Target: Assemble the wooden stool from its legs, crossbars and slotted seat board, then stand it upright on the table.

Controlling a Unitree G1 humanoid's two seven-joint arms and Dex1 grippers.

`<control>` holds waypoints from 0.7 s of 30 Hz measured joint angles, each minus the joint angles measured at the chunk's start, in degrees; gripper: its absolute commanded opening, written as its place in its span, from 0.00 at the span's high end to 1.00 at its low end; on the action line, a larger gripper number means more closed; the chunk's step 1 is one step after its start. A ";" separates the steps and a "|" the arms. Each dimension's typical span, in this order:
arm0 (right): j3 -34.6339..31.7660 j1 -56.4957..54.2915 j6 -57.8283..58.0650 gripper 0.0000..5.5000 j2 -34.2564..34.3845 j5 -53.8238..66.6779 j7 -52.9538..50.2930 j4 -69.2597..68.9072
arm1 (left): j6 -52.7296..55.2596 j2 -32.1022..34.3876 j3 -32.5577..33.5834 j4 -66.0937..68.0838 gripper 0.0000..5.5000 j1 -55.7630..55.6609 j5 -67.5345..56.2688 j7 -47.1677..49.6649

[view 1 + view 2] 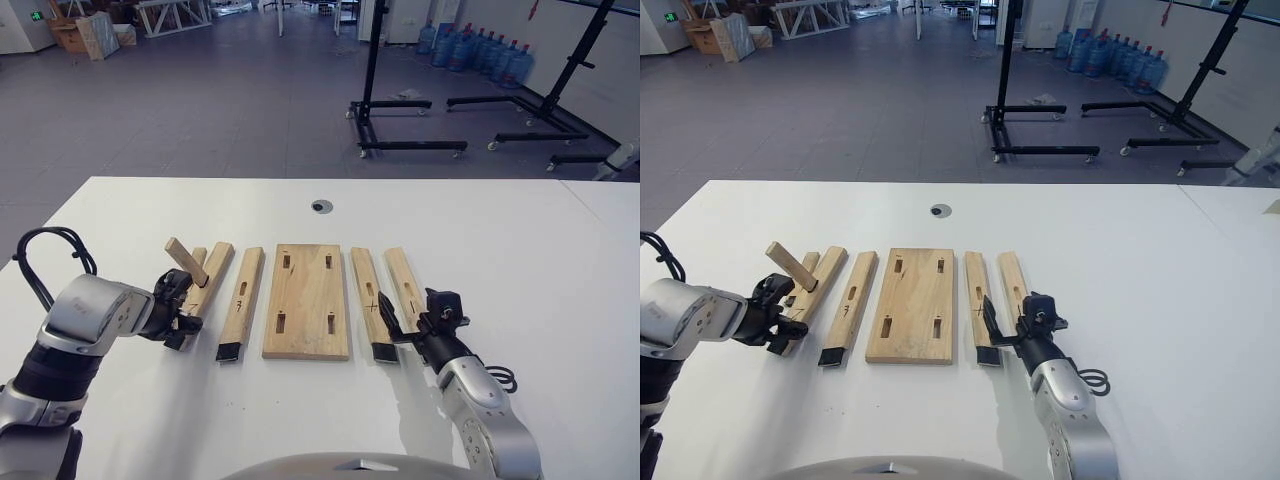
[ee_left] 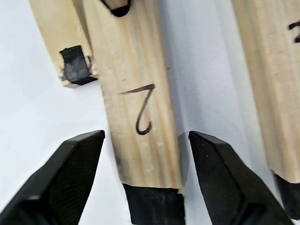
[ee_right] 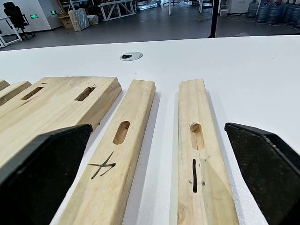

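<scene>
Both are seen spread: left claw [image 2: 146, 136] astride a numbered leg [image 2: 140, 70], right claw [image 3: 158, 129] facing two legs [image 3: 119, 150] [image 3: 197, 154]; white counter [image 1: 500, 250], racks [image 1: 400, 110] beyond.

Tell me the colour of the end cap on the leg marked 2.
The end cap is black, clearest in the left wrist view.

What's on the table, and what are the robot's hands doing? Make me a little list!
Table: white, holds all the parts
Seat board: flat in the middle, four slots
Legs: two on each side, lying flat
Crossbar: tilted, by the far end of the leg marked 2
Left gripper: open, astride that leg's near end
Right gripper: open, by the right-hand legs' near ends
</scene>
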 measured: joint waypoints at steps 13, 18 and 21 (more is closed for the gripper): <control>0.14 -0.46 0.18 0.05 -0.12 -0.01 0.98 0.00 | 0.00 -1.03 1.69 -1.13 0.63 1.68 0.63 0.77; -0.01 -0.41 0.21 0.05 -0.14 -0.01 1.01 0.01 | 0.05 -4.44 1.76 -0.07 0.63 -0.72 -0.48 -0.04; -0.31 -0.49 0.27 0.05 -0.40 0.01 1.23 0.01 | 0.20 -7.33 3.09 1.41 0.63 -4.76 -1.07 -0.53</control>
